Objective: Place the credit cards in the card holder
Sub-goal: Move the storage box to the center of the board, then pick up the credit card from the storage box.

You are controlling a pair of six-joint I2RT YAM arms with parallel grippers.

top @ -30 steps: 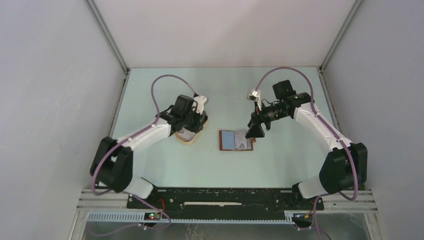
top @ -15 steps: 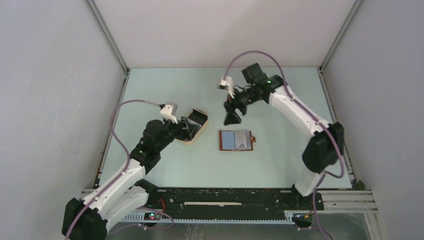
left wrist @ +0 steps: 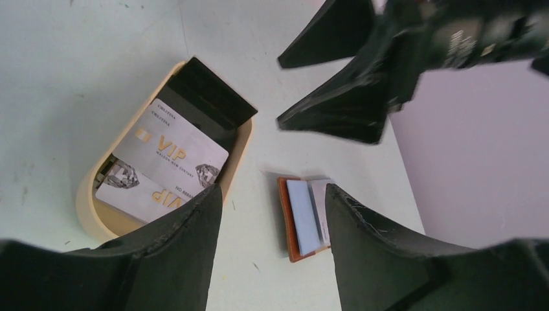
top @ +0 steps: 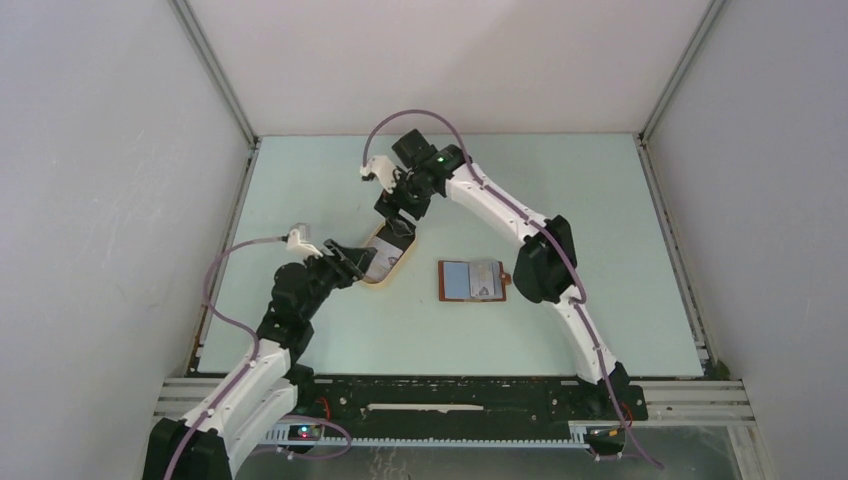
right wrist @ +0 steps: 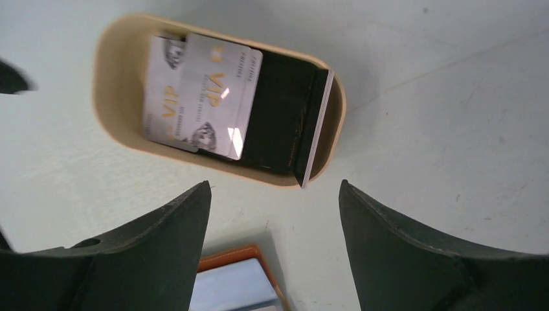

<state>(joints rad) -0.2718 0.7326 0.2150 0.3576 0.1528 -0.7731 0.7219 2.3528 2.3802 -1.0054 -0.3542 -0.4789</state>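
The card holder (top: 472, 280) lies open and flat mid-table, reddish-brown, with a pale blue card (left wrist: 304, 214) and a grey one in it. More credit cards sit in a beige oval tray (top: 372, 281): white VIP cards (right wrist: 213, 97) lying flat and a black card (right wrist: 278, 116) leaning at the far end. My left gripper (top: 352, 262) hovers at the tray's near-left side, open and empty. Above the tray's far end hangs my right gripper (top: 395, 220), also open with nothing between its fingers. In the left wrist view the card holder (left wrist: 285, 220) shows between my fingers.
The tray (left wrist: 87, 194) stands left of the card holder (right wrist: 230, 258) with a narrow strip of bare table between them. The right arm stretches across the table's middle, past the card holder. Grey walls enclose the table on three sides.
The right arm swung left from over the card holder to above the tray's far end. The left arm shifted slightly left and up, and its jaws opened.
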